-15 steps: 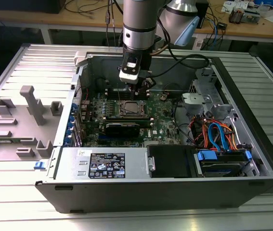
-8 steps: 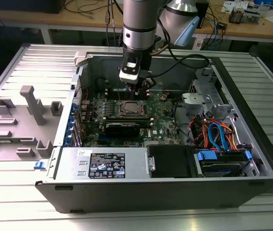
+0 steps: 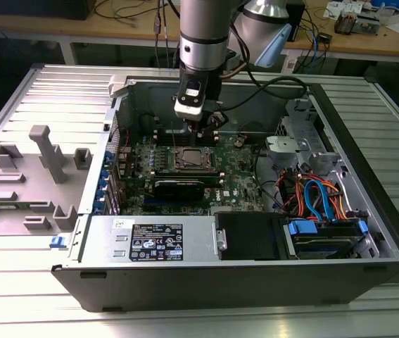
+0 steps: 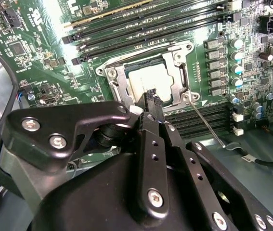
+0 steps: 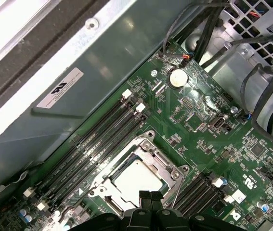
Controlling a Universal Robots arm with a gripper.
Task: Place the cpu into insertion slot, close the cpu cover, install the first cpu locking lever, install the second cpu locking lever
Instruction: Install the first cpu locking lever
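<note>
The cpu [image 4: 146, 79] [image 5: 135, 179], a square chip with a pale metal top, lies in the insertion slot [image 3: 192, 159] on the green motherboard. The shiny silver cpu cover [image 4: 180, 72] [image 5: 171, 169] lies flat around it, and the chip shows through its window. A thin wire locking lever [image 4: 204, 121] runs out from the socket's corner over the board. My gripper [image 5: 149, 197] [image 4: 151, 94] [image 3: 203, 132] hangs just above the socket's edge. Its black fingertips are shut together with nothing between them.
Long black memory slots [image 5: 102, 137] [image 4: 141, 21] flank the socket on both sides. The open computer case has a metal wall [image 5: 78, 62] close behind the board, a drive bay with blue and orange cables [image 3: 319, 201], and a power supply [image 3: 150, 239] in front. Grey fixtures [image 3: 41, 169] stand at the exterior view's left.
</note>
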